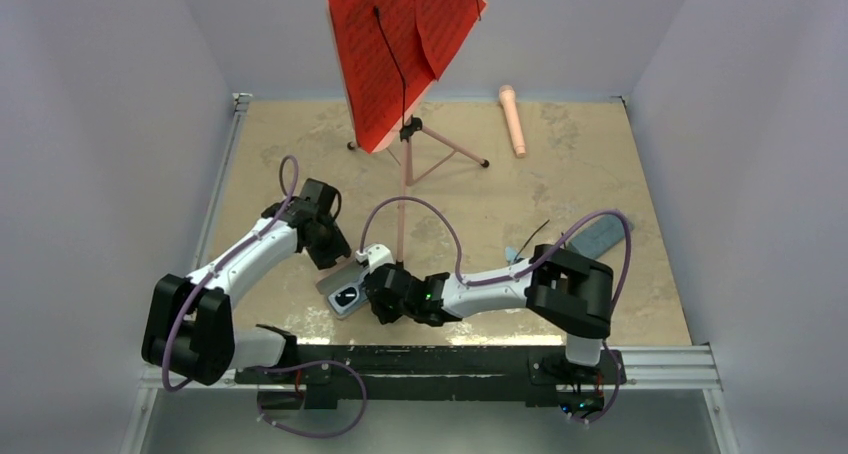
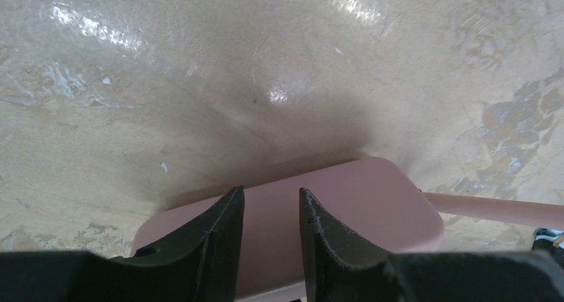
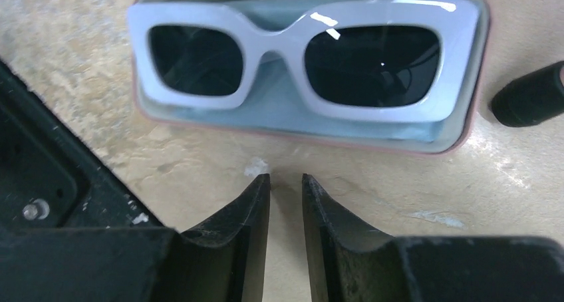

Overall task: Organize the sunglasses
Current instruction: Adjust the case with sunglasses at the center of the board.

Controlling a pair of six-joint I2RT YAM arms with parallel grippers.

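Front-centre on the table, both arms converge on the open pink case. My read of the step in hand is closing the lid over the white sunglasses.

On the lid side, left gripper sits over the pink face with its jaws narrowed to a slim gap. Pink shows through the gap, and I can't confirm a clamp on anything. At the near rim, right gripper hovers over bare table, jaws almost together with nothing between them.

Suggested approach:
- Left pushes the lid over in a slow arc.
- Right braces the front rim so the case doesn't skate on the glossy top, then pulls clear before the lid lands.
- First check the frame sits below the rim, or the lid will likely jam on it.

White sunglasses: chunky rectangular frame with dark lenses. They lie front-up on the pale blue lining, filling the tray nearly end to end, and look level. Temples are hidden underneath.

Black pair: only a thin dark arm is readable, well off to the right, just beside the grey-blue case. Not cased yet.
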